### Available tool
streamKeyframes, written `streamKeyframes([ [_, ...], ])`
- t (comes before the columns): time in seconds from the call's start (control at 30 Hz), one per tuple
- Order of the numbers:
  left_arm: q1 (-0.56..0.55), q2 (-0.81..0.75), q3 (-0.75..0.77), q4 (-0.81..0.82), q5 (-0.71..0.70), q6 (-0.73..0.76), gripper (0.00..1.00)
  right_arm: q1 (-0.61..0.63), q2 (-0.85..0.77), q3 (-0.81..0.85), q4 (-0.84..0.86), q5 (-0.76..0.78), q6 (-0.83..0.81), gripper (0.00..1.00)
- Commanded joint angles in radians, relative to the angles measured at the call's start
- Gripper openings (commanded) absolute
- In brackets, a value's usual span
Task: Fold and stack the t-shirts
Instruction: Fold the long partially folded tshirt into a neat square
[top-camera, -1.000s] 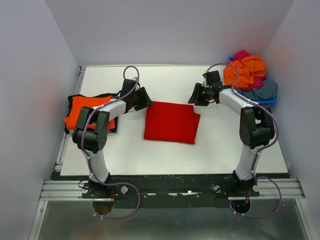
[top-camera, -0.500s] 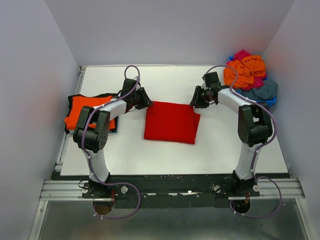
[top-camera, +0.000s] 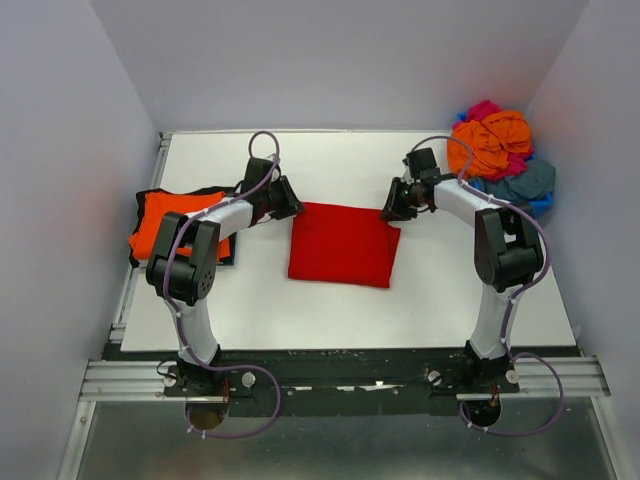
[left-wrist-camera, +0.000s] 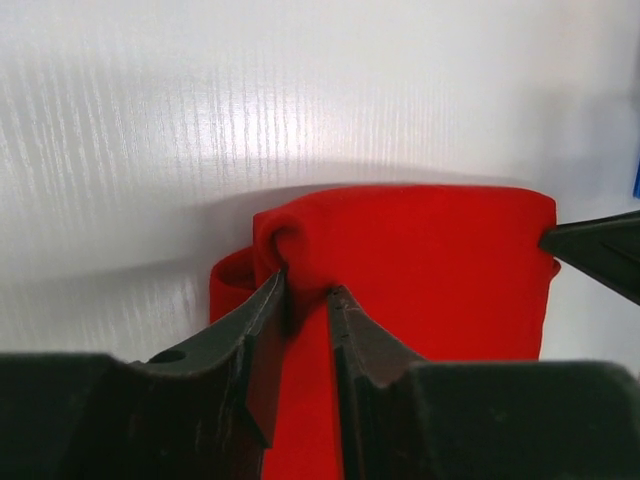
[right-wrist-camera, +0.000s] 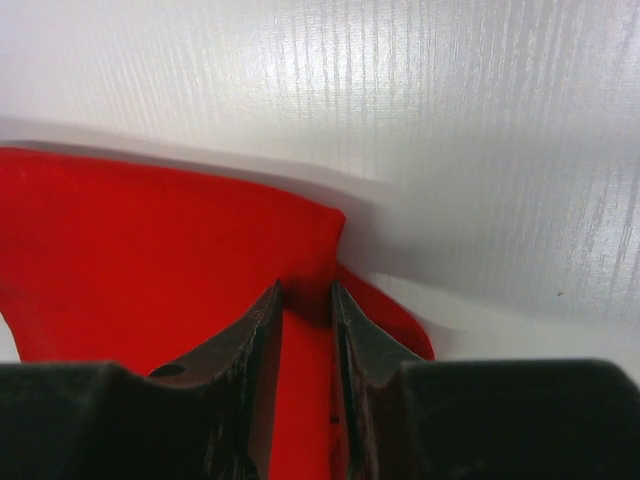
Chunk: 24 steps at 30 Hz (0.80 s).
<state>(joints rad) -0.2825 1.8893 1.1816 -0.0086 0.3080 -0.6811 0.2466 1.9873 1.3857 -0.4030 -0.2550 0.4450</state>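
The red t-shirt (top-camera: 340, 245) lies folded into a rectangle at the table's middle. My left gripper (top-camera: 292, 207) is at its far left corner. In the left wrist view the gripper (left-wrist-camera: 307, 292) is closing on a bunched fold of the red cloth (left-wrist-camera: 430, 270). My right gripper (top-camera: 388, 212) is at the far right corner. In the right wrist view it (right-wrist-camera: 305, 292) is still closing on the red cloth (right-wrist-camera: 150, 260). An orange t-shirt (top-camera: 175, 225) lies folded on a black one (top-camera: 226, 256) at the left edge.
At the back right, a blue bin (top-camera: 541, 203) holds a loose pile: an orange t-shirt (top-camera: 490, 140), a magenta one (top-camera: 483, 108) and a grey-blue one (top-camera: 525, 180). White table (top-camera: 330, 300); grey walls stand close on both sides.
Both grippers have stayed at the far corners of the red t-shirt and partly closed on the cloth. The shirt itself has not shifted.
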Motion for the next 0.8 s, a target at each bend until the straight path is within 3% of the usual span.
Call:
streamKeyframes([
  [0.0,0.006,-0.028,-0.046,0.004,0.014,-0.009,0.38,-0.006,0.007,-0.019,0.020,-0.035,0.001,0.34],
  [0.33,0.011,-0.052,-0.054,-0.014,-0.012,-0.005,0.33,-0.007,-0.012,-0.036,0.020,-0.023,0.003,0.22],
  [0.43,0.013,-0.050,-0.048,-0.013,-0.009,-0.003,0.30,-0.007,-0.021,-0.037,0.020,-0.018,0.004,0.14],
  [0.5,0.013,-0.041,-0.036,-0.013,0.006,-0.002,0.27,-0.006,-0.025,-0.037,0.020,-0.016,0.003,0.13],
  [0.7,0.014,-0.016,0.012,-0.042,-0.001,0.014,0.29,-0.007,-0.035,-0.028,0.016,-0.013,0.004,0.13],
  [0.77,0.014,-0.016,0.015,-0.039,0.000,0.015,0.28,-0.007,-0.033,-0.022,0.015,-0.016,0.001,0.20],
])
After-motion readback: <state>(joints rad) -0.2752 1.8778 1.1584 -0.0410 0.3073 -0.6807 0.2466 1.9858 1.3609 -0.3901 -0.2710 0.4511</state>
